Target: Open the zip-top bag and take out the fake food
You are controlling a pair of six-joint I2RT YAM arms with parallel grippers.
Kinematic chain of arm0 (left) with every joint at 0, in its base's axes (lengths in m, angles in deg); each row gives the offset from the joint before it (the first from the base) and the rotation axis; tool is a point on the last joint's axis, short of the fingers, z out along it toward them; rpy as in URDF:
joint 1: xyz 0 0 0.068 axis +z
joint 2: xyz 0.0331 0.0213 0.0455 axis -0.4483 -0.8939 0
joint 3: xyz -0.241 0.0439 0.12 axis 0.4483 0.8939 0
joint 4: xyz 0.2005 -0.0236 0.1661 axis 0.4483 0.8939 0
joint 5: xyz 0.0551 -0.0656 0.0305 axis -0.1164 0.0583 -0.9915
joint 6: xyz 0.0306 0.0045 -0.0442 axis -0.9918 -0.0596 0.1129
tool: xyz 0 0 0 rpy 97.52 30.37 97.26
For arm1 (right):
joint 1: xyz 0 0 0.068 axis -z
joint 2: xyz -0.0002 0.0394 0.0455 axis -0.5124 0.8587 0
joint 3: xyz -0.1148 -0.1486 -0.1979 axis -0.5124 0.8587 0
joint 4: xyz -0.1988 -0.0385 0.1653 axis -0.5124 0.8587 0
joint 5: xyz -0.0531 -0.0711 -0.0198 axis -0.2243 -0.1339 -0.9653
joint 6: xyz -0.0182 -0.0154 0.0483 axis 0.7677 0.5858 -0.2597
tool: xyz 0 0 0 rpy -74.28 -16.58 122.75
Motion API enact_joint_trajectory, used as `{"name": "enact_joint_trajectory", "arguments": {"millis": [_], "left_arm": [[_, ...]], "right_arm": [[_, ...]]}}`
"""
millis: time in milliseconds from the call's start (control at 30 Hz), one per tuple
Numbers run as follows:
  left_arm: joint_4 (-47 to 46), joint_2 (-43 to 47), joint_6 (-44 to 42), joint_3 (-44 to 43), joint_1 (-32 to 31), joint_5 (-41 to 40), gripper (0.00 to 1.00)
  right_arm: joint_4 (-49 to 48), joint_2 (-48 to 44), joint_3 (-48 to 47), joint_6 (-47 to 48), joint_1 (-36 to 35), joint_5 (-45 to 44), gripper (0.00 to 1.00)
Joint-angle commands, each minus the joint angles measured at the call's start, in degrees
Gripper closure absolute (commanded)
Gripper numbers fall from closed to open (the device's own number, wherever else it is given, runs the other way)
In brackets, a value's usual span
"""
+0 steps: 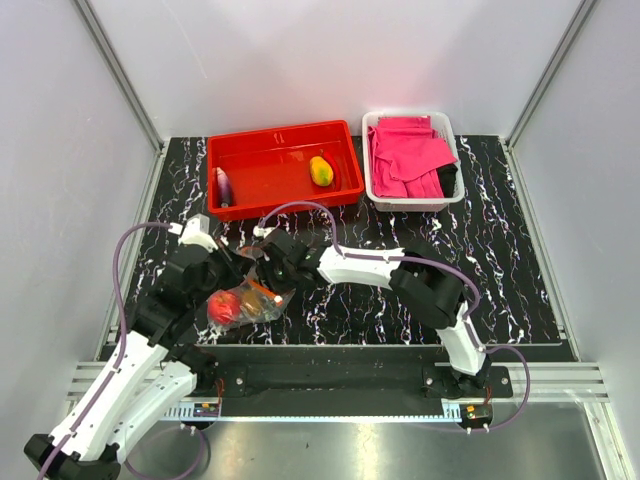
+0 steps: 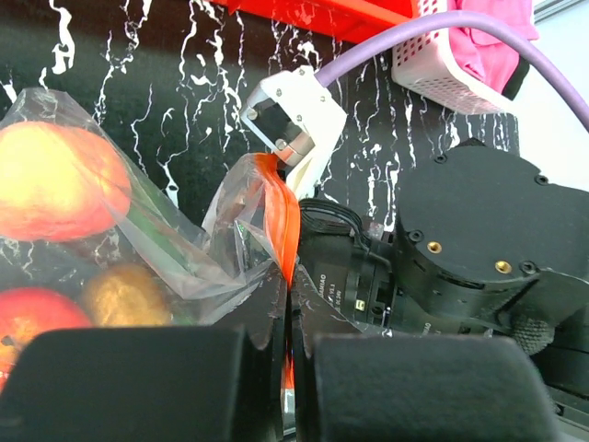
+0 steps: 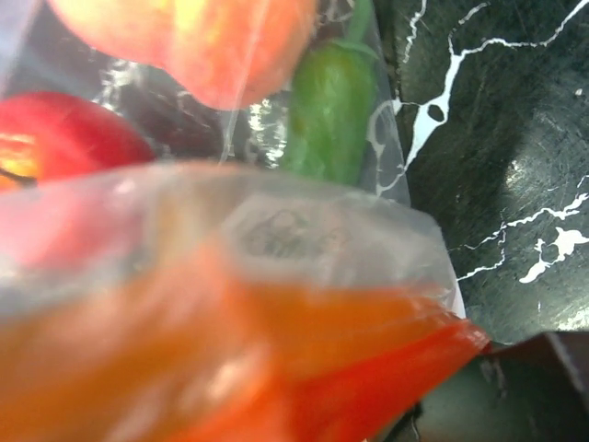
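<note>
Nearest the arm bases, left gripper: clenched on the zip-top bag; its two black pads meet with the orange-red zip strip pinched in the slit between them.
Bag position: low on the left of the table, between the two grippers, sagging from the strip; whether its belly rests on the table is unclear.
Bag contents: fake food bunched together inside, a red fruit, a brown kiwi and a green chili among it.
Right gripper: reached across from the right, just beside the strip, which fills its wrist view as a blur; whether it grips the strip I cannot tell.
Handling: the film looks thin, crinkly and slippery; probably light in itself but weighted by the pieces, so it should swing and fold. The strip looks like the one stiffer part.
Where to hold: best judged on the two lips of the strip, one per gripper, pulled apart; film taken lower down would likely slide or trap a fruit.
Risk: round pieces may roll once they drop out.
Farther back, red tray: an eggplant and a mango lie in it, well apart.
Farthest, white basket: pink cloths inside.
</note>
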Motion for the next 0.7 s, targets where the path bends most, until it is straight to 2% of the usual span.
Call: {"name": "enact_joint_trajectory", "arguments": {"millis": [0, 267, 367, 500, 667], "left_arm": [[-3.3, 1.5, 0.4, 0.5, -0.1, -0.1, 1.00], [-2.9, 2.0, 0.1, 1.2, -0.1, -0.3, 1.00], [-2.9, 1.7, 0.0, 1.0, -0.1, -0.3, 1.00], [-2.3, 1.8, -0.6, 0.4, -0.1, -0.1, 1.00], [-1.1, 2.1, -1.1, -0.1, -0.1, -0.6, 1.00]], "right_arm": [[-0.3, 2.2, 1.0, 1.8, 0.0, -2.8, 0.45], [-0.4, 4.4, 0.6, 1.5, 0.0, -0.7, 0.48], [-0.3, 2.7, 0.8, 1.7, -0.1, -0.2, 0.54], [-0.4, -0.4, 0.9, 1.7, 0.0, 1.4, 0.67], [-0.3, -3.7, 0.7, 0.5, 0.0, 3.8, 0.92]]}}
